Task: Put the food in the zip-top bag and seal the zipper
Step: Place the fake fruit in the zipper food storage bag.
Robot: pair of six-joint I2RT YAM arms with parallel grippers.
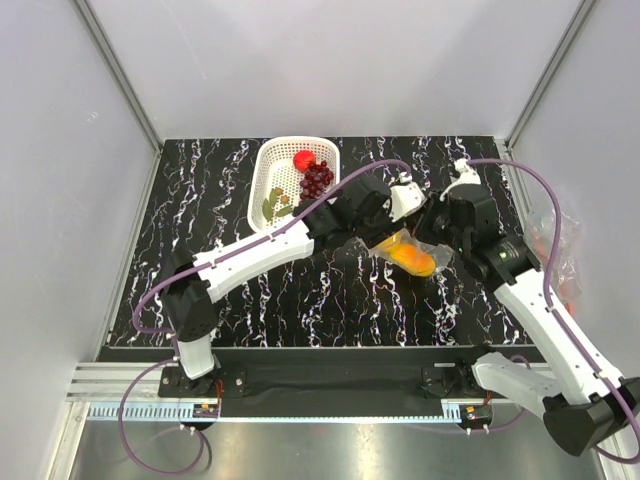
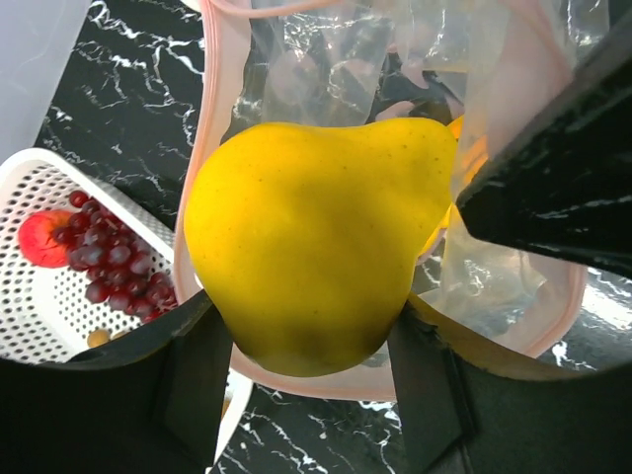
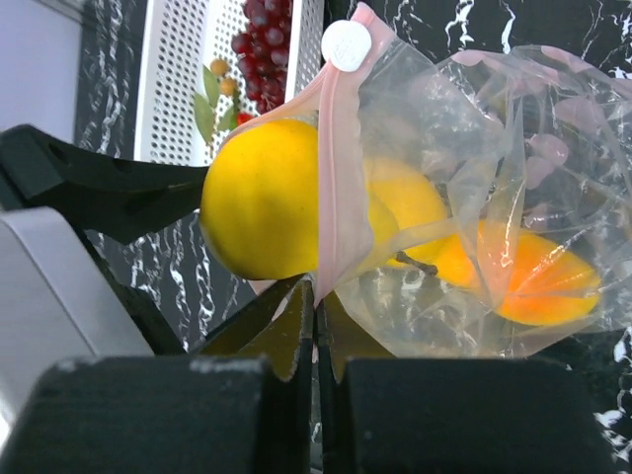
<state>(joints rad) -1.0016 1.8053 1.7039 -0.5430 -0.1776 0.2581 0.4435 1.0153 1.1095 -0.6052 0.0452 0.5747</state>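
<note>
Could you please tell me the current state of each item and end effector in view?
left end effector: part open around the lemon.
right end effector: shut on the zip-top bag at its pink edge.
lemon: gripped, at the bag's mouth.
zip-top bag: open, with orange pieces inside.
zipper: unsealed.
basket: holds the grapes, apple and green piece.

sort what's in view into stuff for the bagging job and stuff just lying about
Job: lemon in left end effector; zip-top bag pinched by right end effector; pink zipper; orange pieces inside.
Lying about: white basket; grape bunch, red apple, green piece; crumpled plastic on the far right.
</note>
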